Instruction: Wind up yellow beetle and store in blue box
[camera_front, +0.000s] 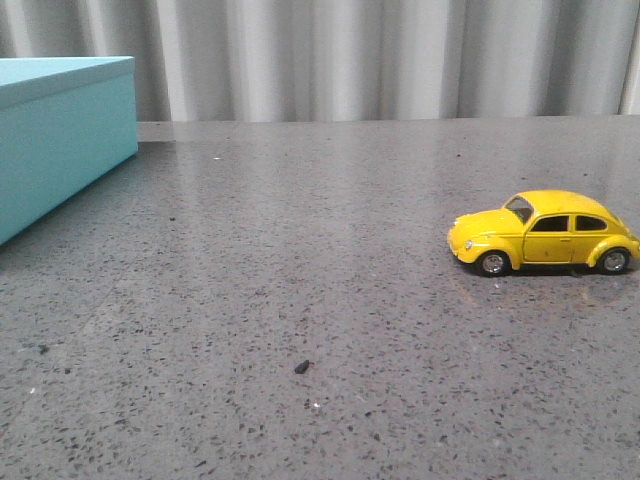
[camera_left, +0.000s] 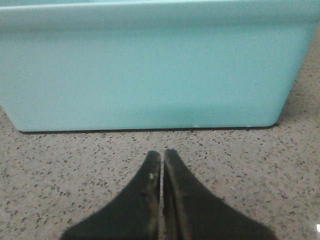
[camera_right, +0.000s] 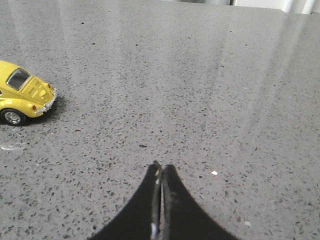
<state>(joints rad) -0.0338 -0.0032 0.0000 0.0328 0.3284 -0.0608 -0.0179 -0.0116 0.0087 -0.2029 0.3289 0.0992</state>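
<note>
Yellow beetle (camera_front: 543, 233) is seen standing on all four wheels on the grey speckled table (camera_front: 300, 250), at the right side of the front view, close to the frame's right edge. Its nose is pointed toward the left of that view. Dark windows, silver wheels with black tyres and a chrome front bumper are noted. No badge, plate or lettering can be read on the car at this size.

Blue box (camera_front: 60, 140) is placed at the far left of the table, well apart from the car, with its top open. Only one corner and two sides are caught in the front view; the rest is cut off by the frame. Its sides are plain and matte; no label, brand or print is visible on any face shown.

Left gripper (camera_left: 161, 165) is held low over the table, just in front of one long wall of the blue box, not touching it. Its two dark fingers are pressed together with only a thin seam between them, and nothing is held.

Right gripper (camera_right: 161, 172) is likewise closed tip to tip and empty, above bare tabletop. In the right wrist view the rear of the yellow beetle (camera_right: 22, 92) is seen off to one side, apart from the fingers, with rear window, engine-lid louvres and chrome bumper visible.

A small dark crumb (camera_front: 301, 367) lies on the table in the foreground. A pleated grey curtain (camera_front: 380, 60) is hung behind the table.
</note>
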